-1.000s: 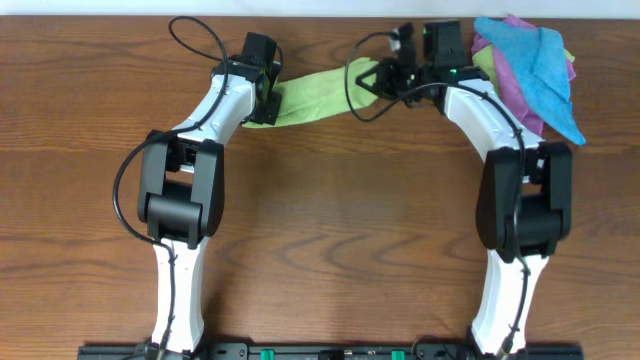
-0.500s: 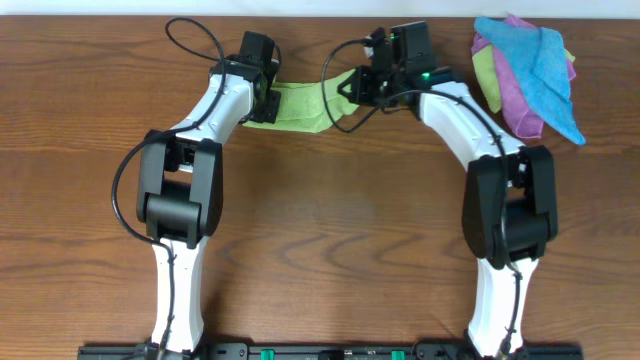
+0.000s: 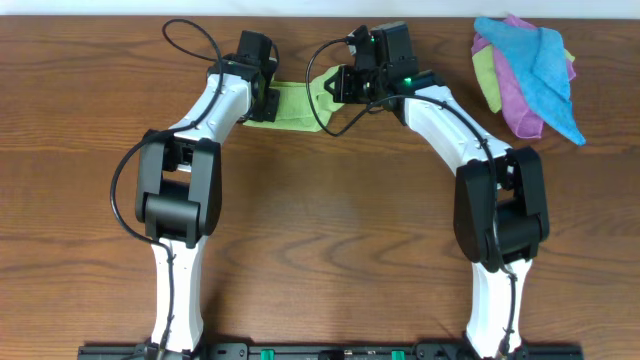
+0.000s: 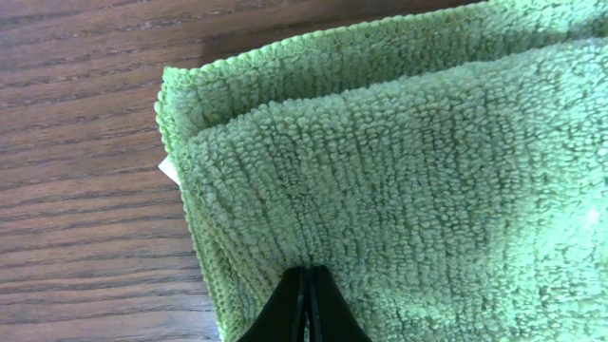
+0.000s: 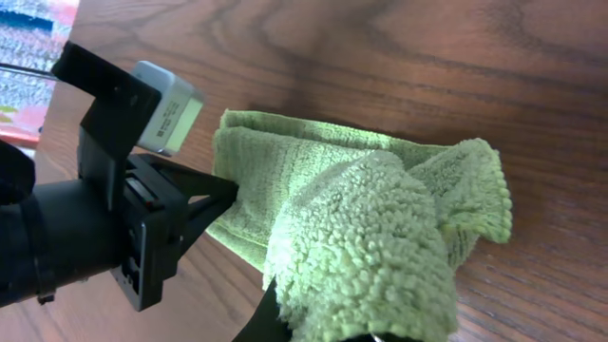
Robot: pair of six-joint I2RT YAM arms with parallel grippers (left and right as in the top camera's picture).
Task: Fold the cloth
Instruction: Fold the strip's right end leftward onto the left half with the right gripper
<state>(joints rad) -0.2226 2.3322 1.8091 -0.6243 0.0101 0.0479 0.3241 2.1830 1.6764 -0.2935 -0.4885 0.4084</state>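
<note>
From the near edge of the counter, the left arm and right arm reach away towards its far edge, bending in towards each other. The cloth lies there, left of the far edge's middle. It is a lime-green band in layers, with its long axis running left to right along that edge.

The left jaws are shut, pinching the cloth's left end flat on the wood. In the left wrist view a small white tag peeks from the hem at that end. The right jaws are shut too, gripping the cloth's right end. That end is bunched and raised off the counter, and it points back over the band towards the left jaws.

In the far right corner, well apart from the cloth, a blue cloth lies on a purple cloth.
</note>
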